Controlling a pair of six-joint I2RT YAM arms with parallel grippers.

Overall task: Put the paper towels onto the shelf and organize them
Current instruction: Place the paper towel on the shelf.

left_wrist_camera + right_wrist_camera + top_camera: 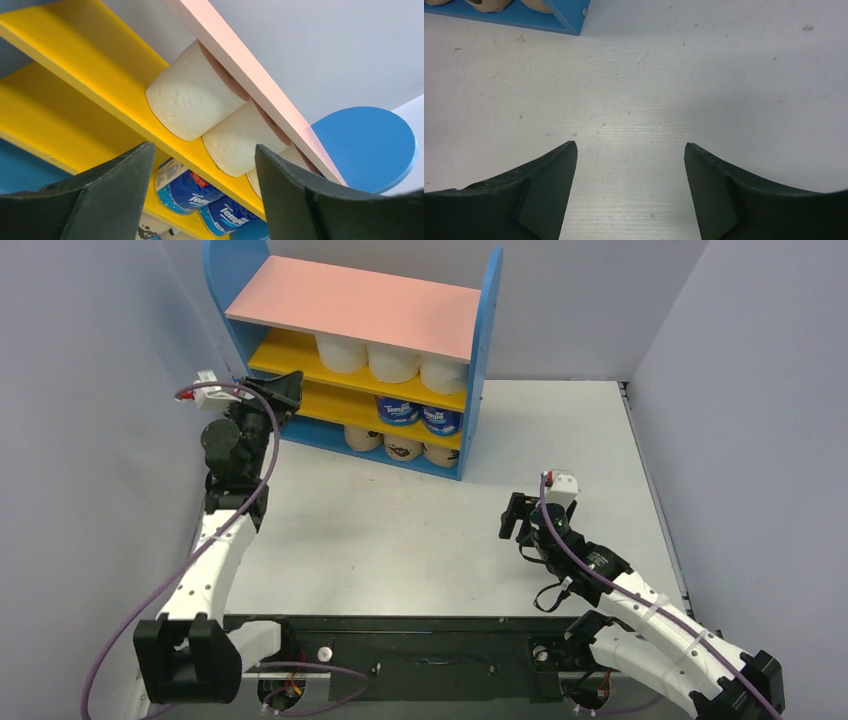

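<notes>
The shelf (487,330) stands at the back of the table. Three white paper towels (393,362) line its upper yellow board. Two blue-wrapped rolls (420,416) sit on the lower yellow board, and three tan printed rolls (403,448) on the blue base. My left gripper (285,390) hovers by the shelf's left front, open and empty. In the left wrist view it (204,146) points up at the white rolls (192,97) and blue rolls (182,187). My right gripper (512,515) (629,147) hangs open over bare table, holding nothing.
Grey walls close in the table (400,530) on the left, back and right. The shelf's blue base corner (559,15) and tan rolls (486,4) show at the top left of the right wrist view.
</notes>
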